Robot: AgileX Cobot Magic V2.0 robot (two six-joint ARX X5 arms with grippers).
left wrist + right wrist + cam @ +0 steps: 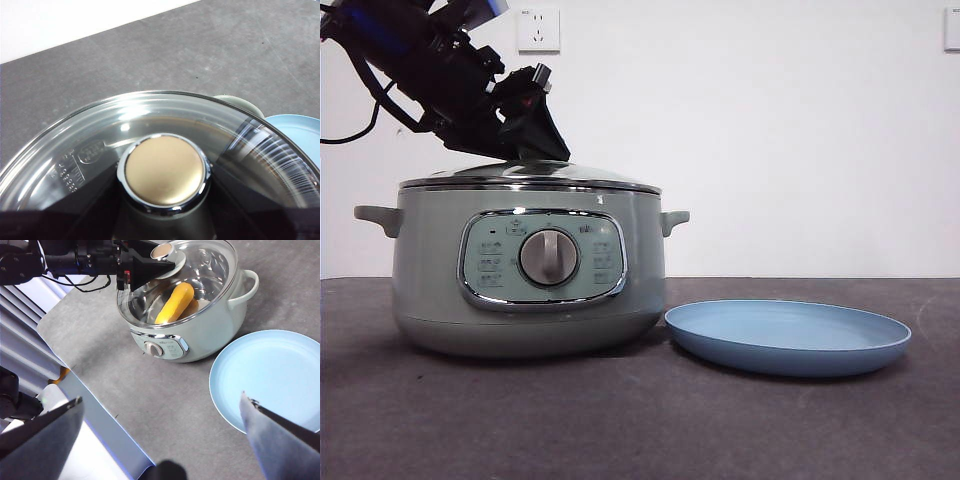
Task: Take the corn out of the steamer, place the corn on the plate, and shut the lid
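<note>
My left gripper [159,262] at lid [200,270] knob [166,170], directly under wrist; jaws closed on it. Corn [175,302] beneath glass in steamer [530,265]. Right gripper [160,425] spread wide, plate [270,375] just beyond it.

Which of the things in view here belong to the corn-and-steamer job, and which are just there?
Part of the job:
- corn, inside the pot under the glass
- steamer
- lid, on the pot
- plate, bare, beside the pot
- left gripper, at the lid's knob
- right gripper, jaws open, high above the table

Just there:
- wall socket
</note>
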